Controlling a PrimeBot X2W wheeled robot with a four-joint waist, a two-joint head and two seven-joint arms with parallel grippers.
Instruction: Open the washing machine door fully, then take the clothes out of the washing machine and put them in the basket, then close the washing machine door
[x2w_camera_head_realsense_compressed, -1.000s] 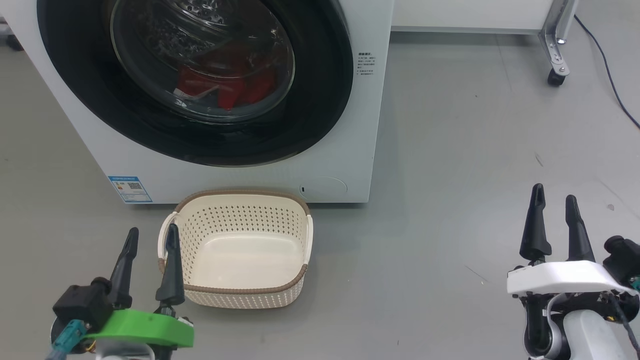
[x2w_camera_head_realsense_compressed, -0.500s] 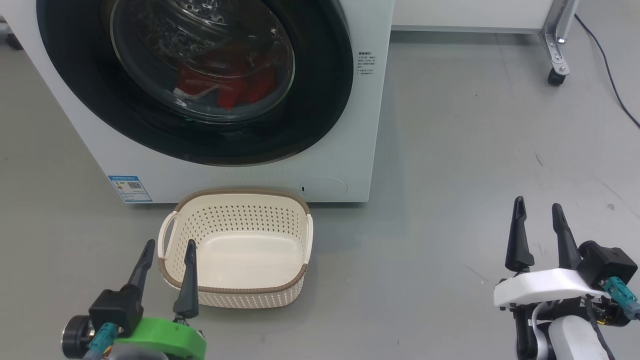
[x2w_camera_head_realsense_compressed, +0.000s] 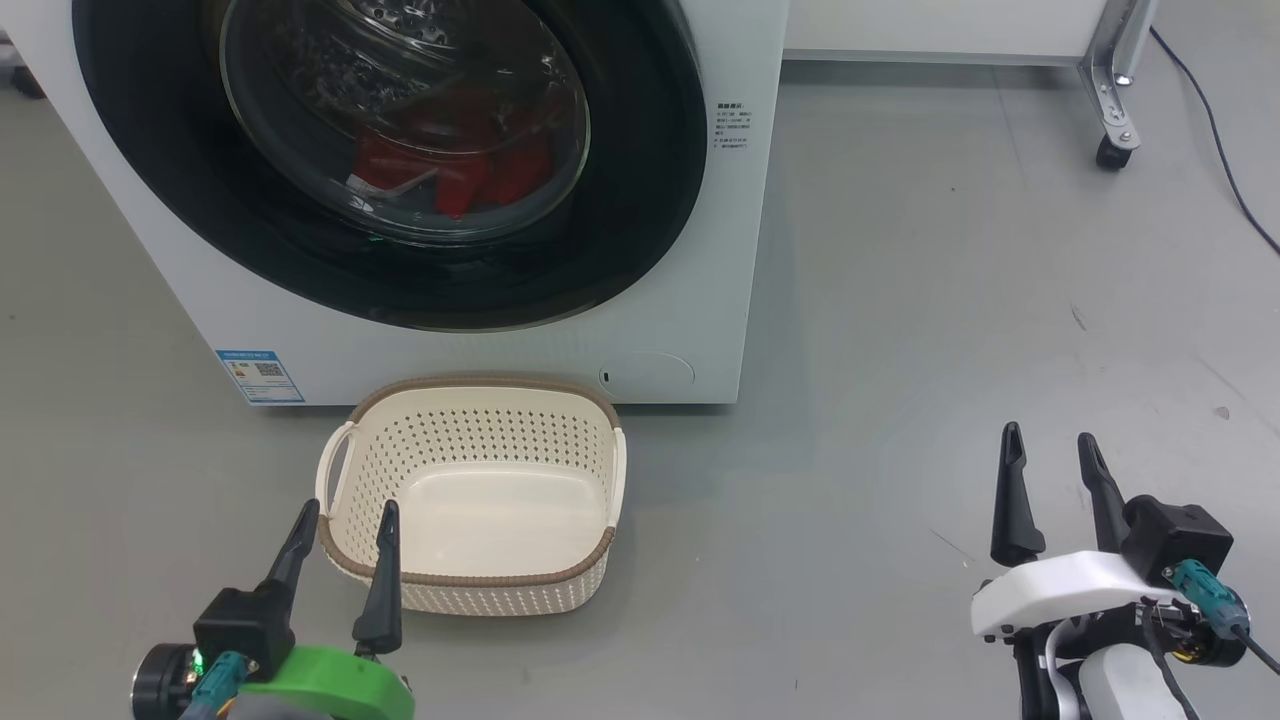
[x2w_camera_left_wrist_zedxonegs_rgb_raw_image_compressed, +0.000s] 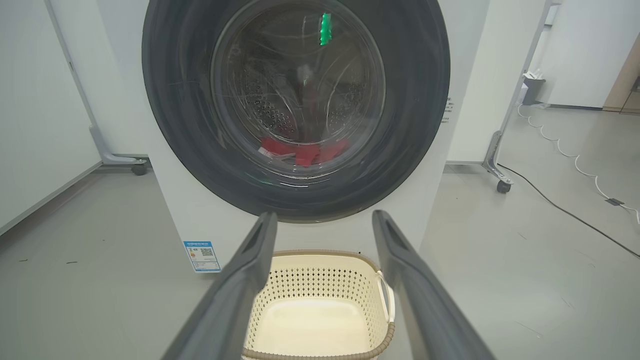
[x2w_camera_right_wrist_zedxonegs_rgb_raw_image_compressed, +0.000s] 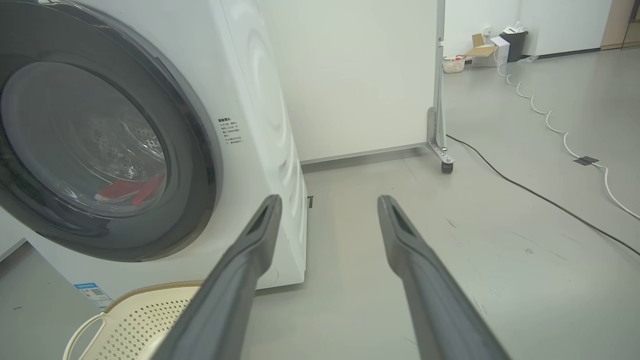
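With the washing machine door (x2w_camera_head_realsense_compressed: 640, 200) sitting shut over the red clothes (x2w_camera_head_realsense_compressed: 450, 170) and the basket (x2w_camera_head_realsense_compressed: 480, 383) waiting empty just in front, the left gripper (x2w_camera_head_realsense_compressed: 350, 508) and right gripper (x2w_camera_head_realsense_compressed: 1049, 435) are hovering wide, holding nothing, so opening it, I reckon, is calling for a finger hooking its edge.

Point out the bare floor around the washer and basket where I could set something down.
Widest: grey floor right of the washing machine and basket, up to the right gripper. Smaller: left of the basket, below the blue sticker. Crowded: the basket-machine strip, and the basket's near-left corner by the left gripper.
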